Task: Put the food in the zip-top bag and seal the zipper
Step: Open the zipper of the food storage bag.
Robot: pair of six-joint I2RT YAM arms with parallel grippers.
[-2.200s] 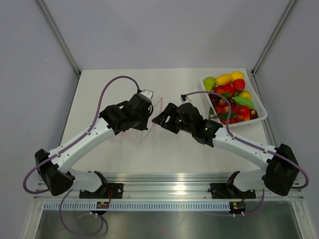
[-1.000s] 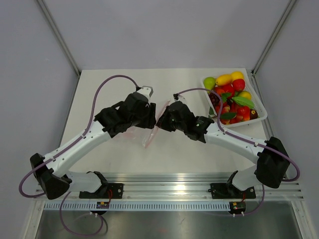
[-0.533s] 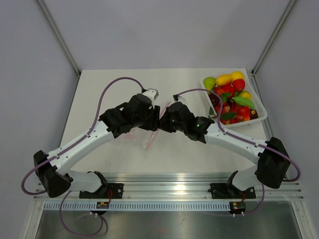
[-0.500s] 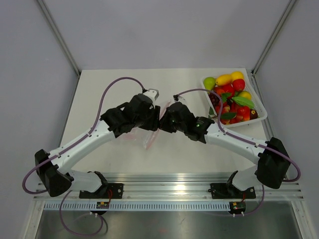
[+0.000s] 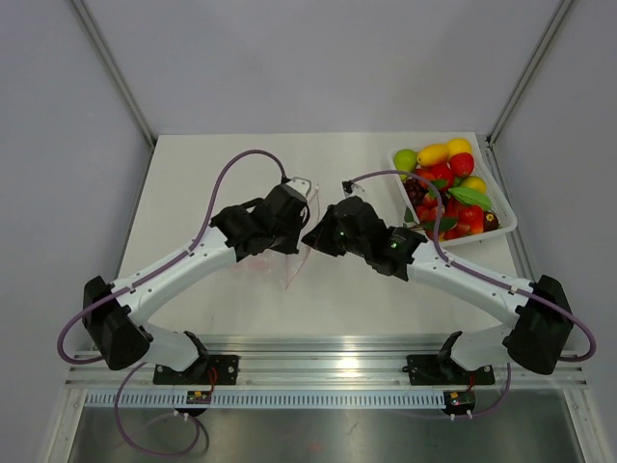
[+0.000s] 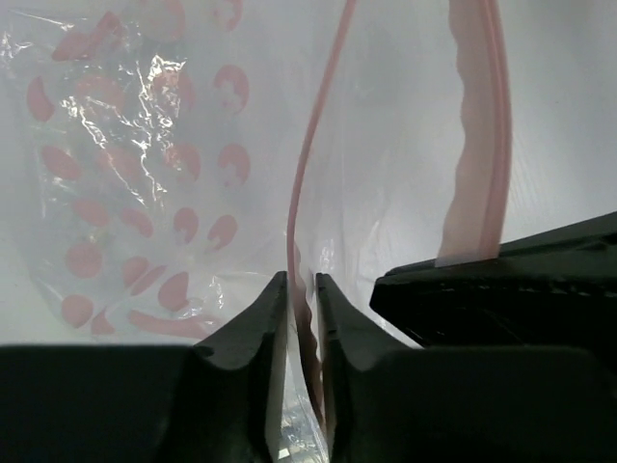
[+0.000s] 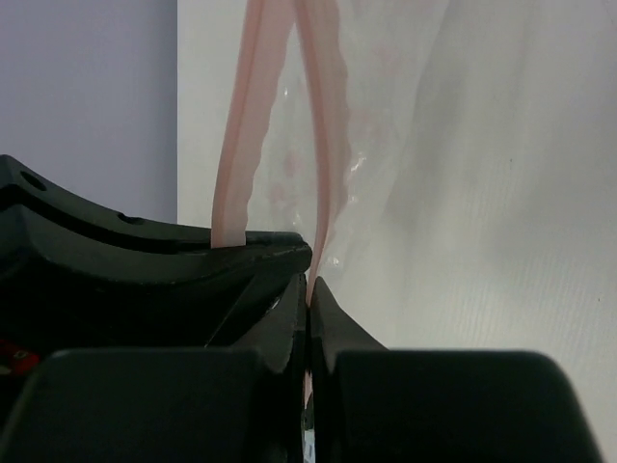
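The clear zip-top bag (image 5: 289, 265) hangs between my two grippers over the middle of the table, its body with pink-red prints (image 6: 125, 174) crumpled below. My left gripper (image 5: 307, 214) (image 6: 302, 299) has its jaws drawn close on one lip of the pink zipper (image 6: 307, 174). The right gripper (image 5: 310, 234) (image 7: 308, 289) is shut on the other lip (image 7: 323, 116). The two lips stand apart, so the mouth is parted. The food (image 5: 445, 188), toy fruits in red, yellow and green, lies piled at the back right.
The food sits in a white tray (image 5: 508, 227) near the table's right edge. Purple cables loop above both wrists. A metal rail runs along the near edge by the arm bases. Grey walls stand on the left, right and back.
The left gripper has moved right, up to the right gripper, and its jaws have closed in on a lip of the bag's mouth. The right gripper has shut on the other lip.
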